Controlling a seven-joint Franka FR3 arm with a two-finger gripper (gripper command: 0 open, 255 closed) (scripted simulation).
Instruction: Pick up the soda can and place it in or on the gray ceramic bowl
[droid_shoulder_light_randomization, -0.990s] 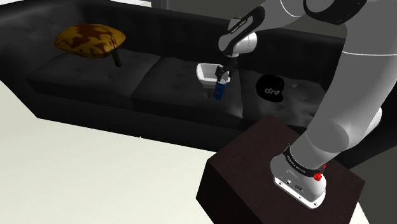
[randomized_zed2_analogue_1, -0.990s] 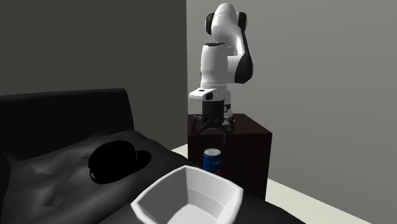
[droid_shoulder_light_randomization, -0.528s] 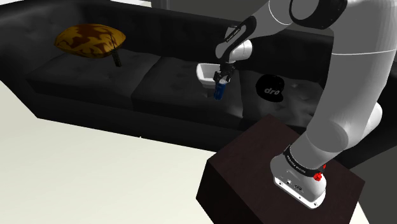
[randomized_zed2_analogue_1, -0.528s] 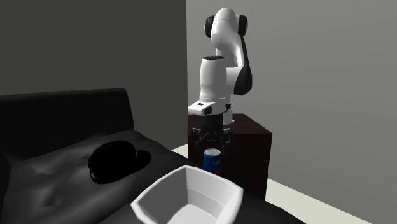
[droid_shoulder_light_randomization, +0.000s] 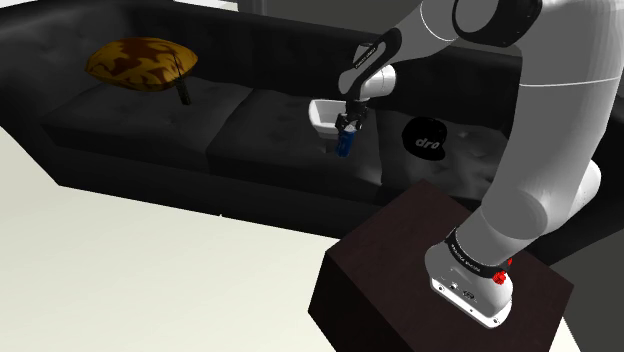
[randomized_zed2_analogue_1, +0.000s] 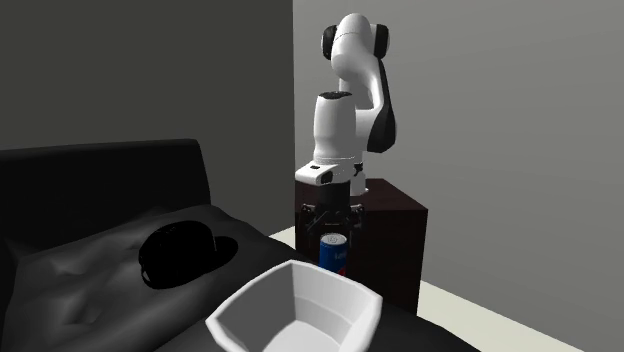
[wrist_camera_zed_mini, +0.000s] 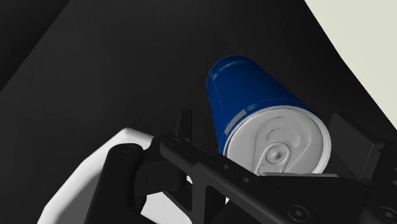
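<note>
My hand sits low over the blue soda can, fingers wide, one on each side, gap visible at one, so not gripping. Can stands upright on the black sofa seat, just beside the white bowl.

A long black sofa runs across the shoulder view from nine o'clock to three o'clock. At ten o'clock, a brown cushion with yellow blotches rests on it. At about two o'clock, a black cap with white lettering sits on the seat. Pale floor spreads at seven o'clock. In the second exterior view the cap lies at eight o'clock, with a grey wall at two o'clock.
</note>
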